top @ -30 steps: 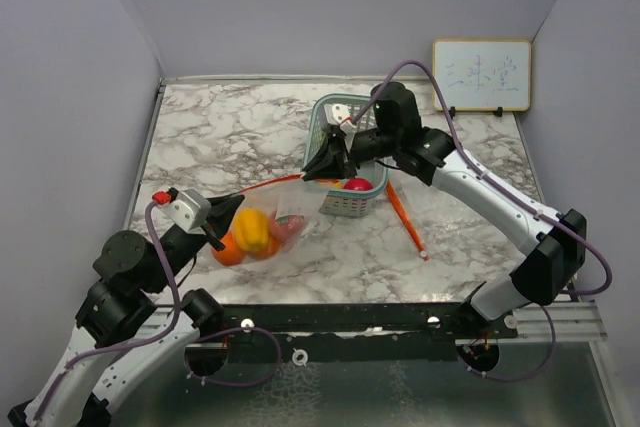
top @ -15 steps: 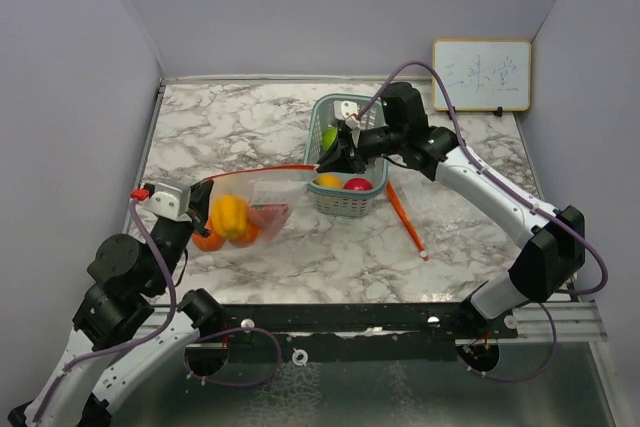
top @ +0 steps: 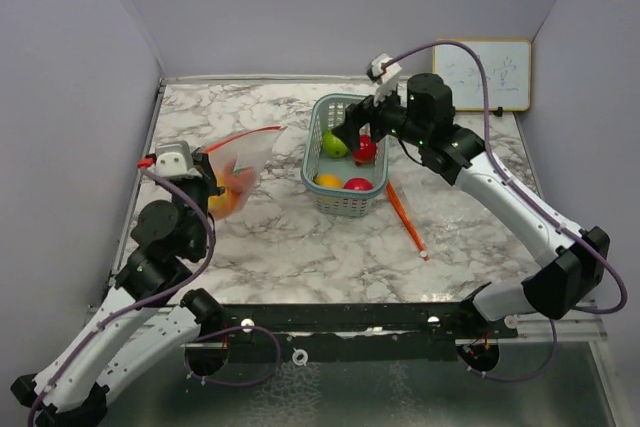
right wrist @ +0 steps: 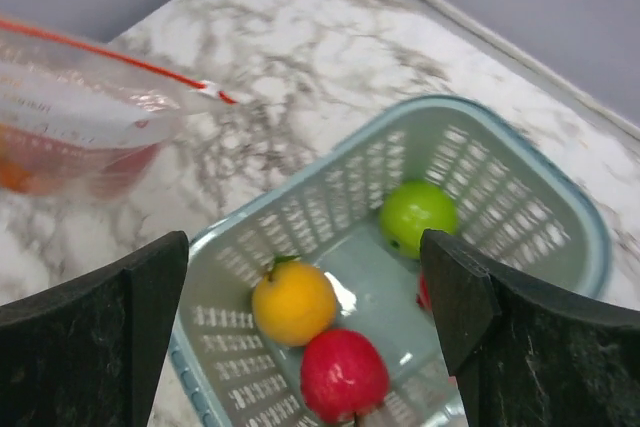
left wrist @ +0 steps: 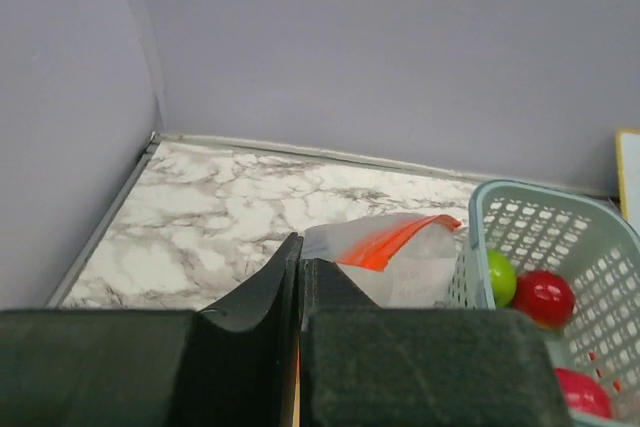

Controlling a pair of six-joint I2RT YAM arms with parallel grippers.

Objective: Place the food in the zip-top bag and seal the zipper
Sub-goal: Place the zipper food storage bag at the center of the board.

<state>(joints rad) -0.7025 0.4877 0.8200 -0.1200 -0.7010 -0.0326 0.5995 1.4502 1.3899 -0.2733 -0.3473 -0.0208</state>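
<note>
The clear zip-top bag (top: 240,157) with an orange zipper hangs from my left gripper (top: 212,187), which is shut on its edge (left wrist: 300,265). Orange and yellow food (top: 232,187) shows through the bag. My right gripper (top: 360,135) stands open above the pale teal basket (top: 318,137), touching nothing (right wrist: 305,257). In the basket lie a green fruit (right wrist: 417,215), an orange fruit (right wrist: 293,302) and two red fruits (right wrist: 343,375). The right wrist view shows the bag (right wrist: 90,122) left of the basket. The left wrist view shows the bag's mouth (left wrist: 395,242) beside the basket (left wrist: 590,222).
A long orange stick-like object (top: 405,215) lies on the marble table (top: 260,237) right of the basket. A small whiteboard (top: 490,72) leans at the back right wall. Grey walls close in the left, back and right sides.
My right gripper has let go of the bag's edge, opened wide and moved back over the basket. My left arm has swung left and back, raising the bag with the fruits inside.
</note>
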